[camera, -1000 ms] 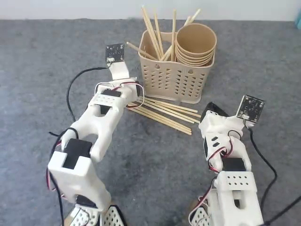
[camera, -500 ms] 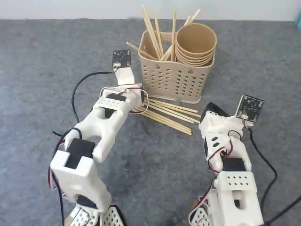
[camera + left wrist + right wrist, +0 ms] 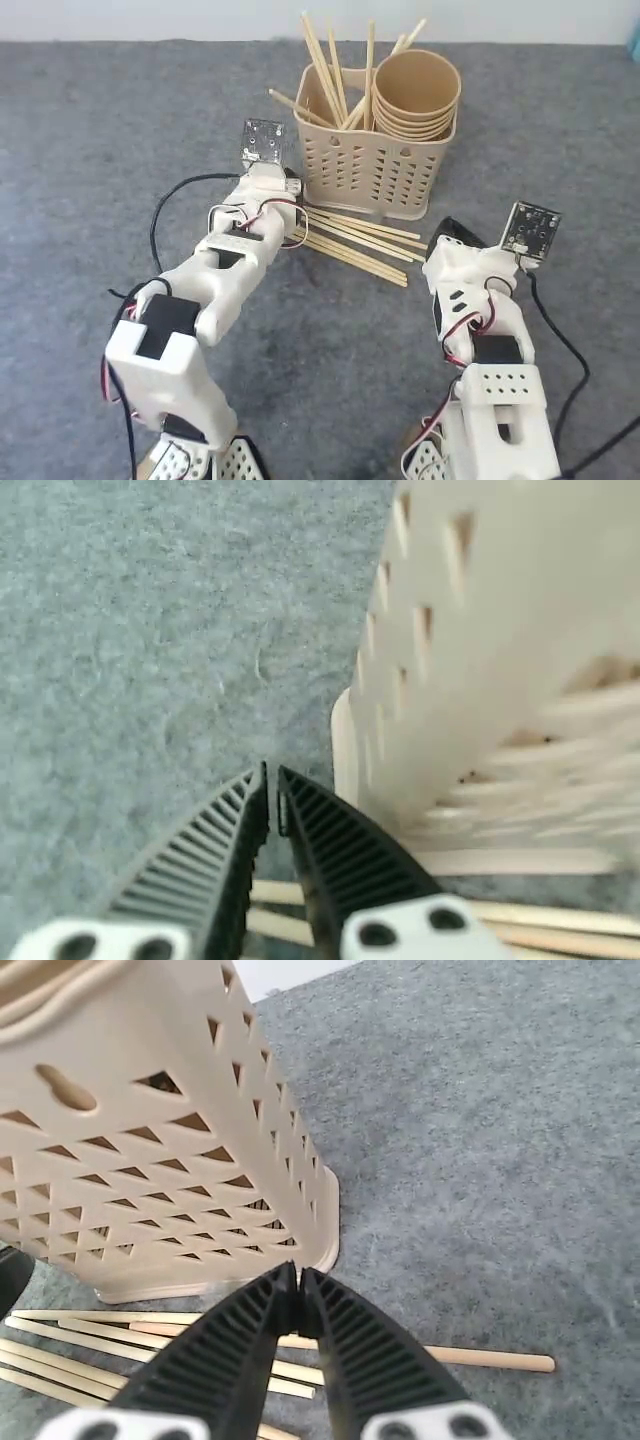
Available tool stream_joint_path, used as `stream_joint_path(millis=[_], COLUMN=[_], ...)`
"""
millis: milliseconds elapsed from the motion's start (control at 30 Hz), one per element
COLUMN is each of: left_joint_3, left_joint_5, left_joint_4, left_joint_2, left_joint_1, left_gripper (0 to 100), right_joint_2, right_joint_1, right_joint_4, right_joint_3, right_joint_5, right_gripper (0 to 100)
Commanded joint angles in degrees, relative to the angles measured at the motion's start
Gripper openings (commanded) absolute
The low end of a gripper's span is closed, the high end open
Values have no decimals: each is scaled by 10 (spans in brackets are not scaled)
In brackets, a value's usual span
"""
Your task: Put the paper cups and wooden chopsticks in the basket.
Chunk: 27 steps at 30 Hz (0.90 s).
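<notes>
A beige perforated basket (image 3: 375, 170) stands at the back of the grey carpet, holding a stack of paper cups (image 3: 417, 92) and several upright wooden chopsticks (image 3: 325, 65). Several more chopsticks (image 3: 355, 240) lie flat in front of it. My left gripper (image 3: 270, 778) is shut with nothing in it, its tips close to the basket's (image 3: 480, 670) left front corner, above the ends of the lying chopsticks (image 3: 520, 912). My right gripper (image 3: 298, 1282) is shut and empty, hovering over the chopsticks (image 3: 450, 1357) by the basket's (image 3: 150, 1150) right front corner.
Grey carpet (image 3: 90, 150) stretches open to the left and right of the basket. Black cables (image 3: 165, 215) trail from both arms near the front.
The left arm has swung right and forward, bringing its gripper up against the basket's left front corner. The right arm has not moved.
</notes>
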Motion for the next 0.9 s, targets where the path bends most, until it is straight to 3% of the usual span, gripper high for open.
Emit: stream_joint_path(millis=[0,133,467,667,867], left_joint_3=[-73,-181,-250,-302,-301], left_joint_5=[-10,-10,-12,-14,-14], left_joint_4=[129,335,352,529,601], left_joint_2=[-12,8,69,76,76], left_joint_1=[-7,-4,-13,-4,7], left_gripper=[13,13,13,13,13], right_joint_2=[-7,-7,-7,-7,-7], right_joint_1=[7,7,7,7,7], right_joint_4=[-10,-10,-10,-10,-10], right_joint_3=[-2,-2,-2,-2,-2], right_joint_5=[14,14,14,15,15], right_gripper=[8,8,8,8,8])
